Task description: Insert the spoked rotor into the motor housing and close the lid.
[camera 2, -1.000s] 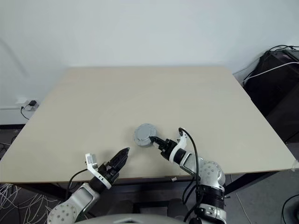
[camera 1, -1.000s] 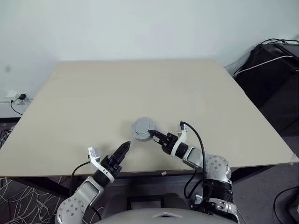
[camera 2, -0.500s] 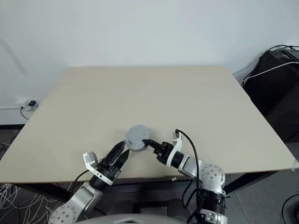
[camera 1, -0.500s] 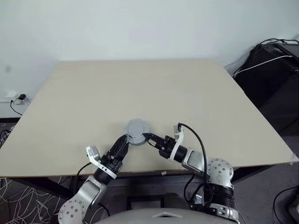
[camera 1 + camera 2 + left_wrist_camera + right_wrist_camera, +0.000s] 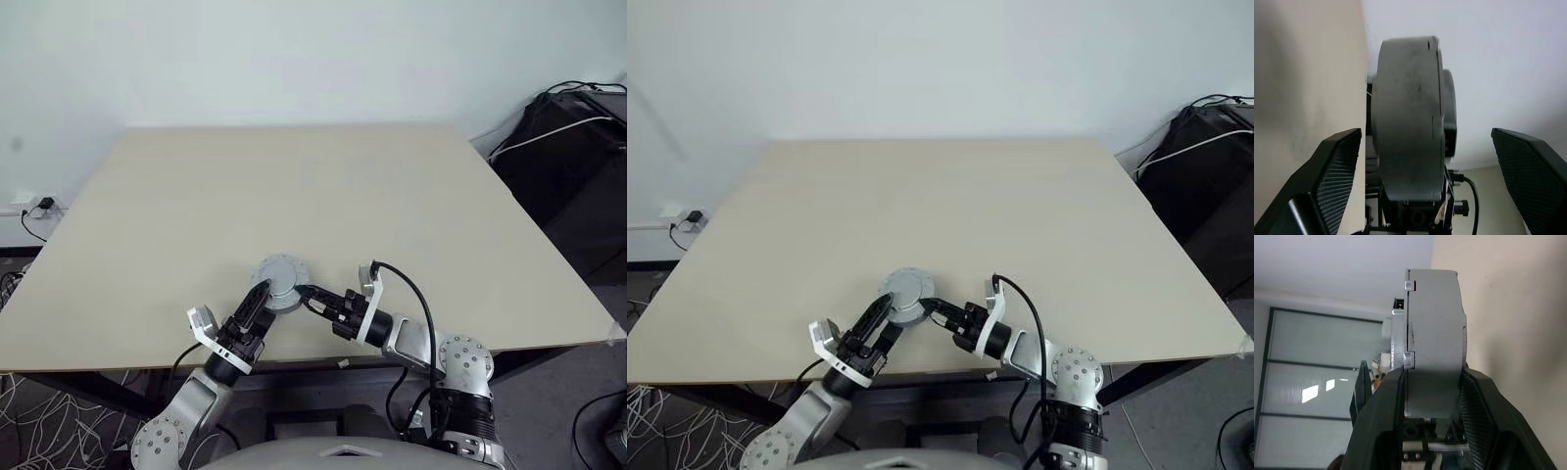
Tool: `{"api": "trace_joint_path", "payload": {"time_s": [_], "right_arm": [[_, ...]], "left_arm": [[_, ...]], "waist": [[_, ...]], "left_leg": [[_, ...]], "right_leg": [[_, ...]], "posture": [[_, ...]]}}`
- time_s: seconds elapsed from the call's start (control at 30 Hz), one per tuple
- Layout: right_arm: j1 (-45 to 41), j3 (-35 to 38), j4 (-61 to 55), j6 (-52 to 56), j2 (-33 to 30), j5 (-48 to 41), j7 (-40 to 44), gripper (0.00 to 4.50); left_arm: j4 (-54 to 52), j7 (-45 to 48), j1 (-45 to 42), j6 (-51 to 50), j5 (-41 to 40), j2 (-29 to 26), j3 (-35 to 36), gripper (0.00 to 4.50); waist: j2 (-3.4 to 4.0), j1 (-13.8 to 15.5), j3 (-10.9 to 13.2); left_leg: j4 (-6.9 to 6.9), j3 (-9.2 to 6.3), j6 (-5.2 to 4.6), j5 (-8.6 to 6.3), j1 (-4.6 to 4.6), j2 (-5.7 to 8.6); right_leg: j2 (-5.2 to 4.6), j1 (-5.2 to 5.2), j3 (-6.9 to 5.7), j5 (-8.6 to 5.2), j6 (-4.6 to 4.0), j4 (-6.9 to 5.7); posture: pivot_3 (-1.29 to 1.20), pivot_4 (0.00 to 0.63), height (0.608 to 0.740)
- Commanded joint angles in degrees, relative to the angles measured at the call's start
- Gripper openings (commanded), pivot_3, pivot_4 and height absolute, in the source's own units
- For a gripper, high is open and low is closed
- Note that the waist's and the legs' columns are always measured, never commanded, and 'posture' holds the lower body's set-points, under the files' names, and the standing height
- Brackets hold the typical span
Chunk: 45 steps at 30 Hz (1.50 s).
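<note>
Bare pale table (image 5: 294,186) under a plain white wall is your whole workspace.

Your right gripper (image 5: 306,292) has its two black fingers (image 5: 1476,396) clamped on the edges of a thick grey round assembly (image 5: 279,281), one pad on each flat face as the right wrist view shows. From the pictures I judge this to be the motor housing with its lid on. No spokes or windings are visible, so whether the spoked rotor sits inside cannot be told.

Your left gripper (image 5: 257,299) stands wide open just beside that assembly, on the side away from the right gripper. Its fingers (image 5: 1327,181) flank the assembly without touching it. That placement reads as preparation for a second hold or a handover.

The assembly hangs near the table's front edge, apparently lifted clear of it. A dark bag with cables (image 5: 568,147) lies well apart, beyond the table's right side.
</note>
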State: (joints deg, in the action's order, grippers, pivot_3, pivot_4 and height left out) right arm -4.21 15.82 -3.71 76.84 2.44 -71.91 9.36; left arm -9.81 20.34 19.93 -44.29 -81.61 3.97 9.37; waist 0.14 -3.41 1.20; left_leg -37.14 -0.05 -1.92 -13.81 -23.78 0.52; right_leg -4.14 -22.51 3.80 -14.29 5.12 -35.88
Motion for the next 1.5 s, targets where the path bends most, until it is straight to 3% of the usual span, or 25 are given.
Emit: {"api": "trace_joint_path", "payload": {"time_s": [0.03, 0.47, 0.73, 1.07, 1.37, 1.4, 1.5], "right_arm": [[-0.8, -1.0, -2.2, 0.6, -0.1, -4.4, 0.7, 1.33], [-0.5, -2.4, -1.8, 0.2, -1.5, -5.9, 0.1, 1.33], [-0.5, -3.1, -1.7, -0.5, -2.0, -6.4, -0.3, 1.33], [0.3, -6.8, -4.8, -6.2, -4.0, -0.5, 3.3, 1.33], [0.6, -7.8, -4.3, -8.1, -5.4, 0.5, 5.2, 4.27], [0.6, -7.6, -4.4, -8.3, -5.7, 0.6, 5.4, 4.48], [1.2, -7.0, -5.0, -9.7, -6.9, 0.8, 6.0, 4.5]], "left_arm": [[-0.5, 1.2, -1.5, 1.1, -1.2, 2.7, -0.7, 4.5], [-0.3, 1.6, -1.6, 1.2, -1.1, 1.6, -1.9, 4.5], [-0.5, 1.5, -1.2, 0.6, -1.2, 1.4, -2.2, 2.08], [-0.7, 1.5, -1.1, 0.5, -1.2, 1.3, -2.3, 2.08], [-0.9, 1.8, -1.8, 2.0, -0.8, 1.5, -1.3, 2.08], [-1.0, 1.8, -1.9, 2.4, -0.6, 1.5, -1.0, 2.08], [-0.8, 1.2, -2.8, 4.9, 0.2, 1.7, 0.6, 2.08]], "waist": [[0.0, 0.0, 0.0], [-0.01, 0.0, 0.0], [-0.02, 0.0, 0.0], [-0.03, 0.0, 0.0], [-0.07, 0.0, 0.0], [-0.07, 0.0, 0.0], [-0.09, 0.1, 0.0]], "left_leg": [[0.0, 0.0, -0.01, 0.01, 0.0, 0.0], [-0.01, 0.0, -0.02, 0.01, 0.0, 0.0], [-0.01, 0.0, -0.03, 0.01, 0.0, 0.0], [-0.01, 0.01, -0.03, 0.02, 0.0, 0.0], [-0.03, 0.0, -0.04, 0.02, 0.0, -0.01], [-0.03, 0.0, -0.03, 0.02, 0.0, 0.0], [-0.04, 0.01, -0.04, 0.02, 0.0, 0.0]], "right_leg": [[0.0, 0.0, 0.0, 0.0, 0.0, 0.0], [0.0, 0.01, 0.0, 0.0, 0.0, 0.01], [0.01, 0.01, 0.0, 0.0, 0.0, 0.01], [0.01, 0.01, 0.0, 0.0, 0.01, 0.01], [0.03, 0.02, 0.0, 0.0, 0.0, 0.01], [0.02, 0.02, 0.0, 0.0, 0.0, 0.01], [0.02, 0.03, 0.0, 0.0, 0.0, 0.01]], "posture": [[0.0, 0.0, 0.74], [0.0, 0.0, 0.74], [0.0, 0.0, 0.74], [0.0, 0.0, 0.74], [0.0, 0.0, 0.74], [0.0, 0.0, 0.74], [0.0, 0.0, 0.74]]}}
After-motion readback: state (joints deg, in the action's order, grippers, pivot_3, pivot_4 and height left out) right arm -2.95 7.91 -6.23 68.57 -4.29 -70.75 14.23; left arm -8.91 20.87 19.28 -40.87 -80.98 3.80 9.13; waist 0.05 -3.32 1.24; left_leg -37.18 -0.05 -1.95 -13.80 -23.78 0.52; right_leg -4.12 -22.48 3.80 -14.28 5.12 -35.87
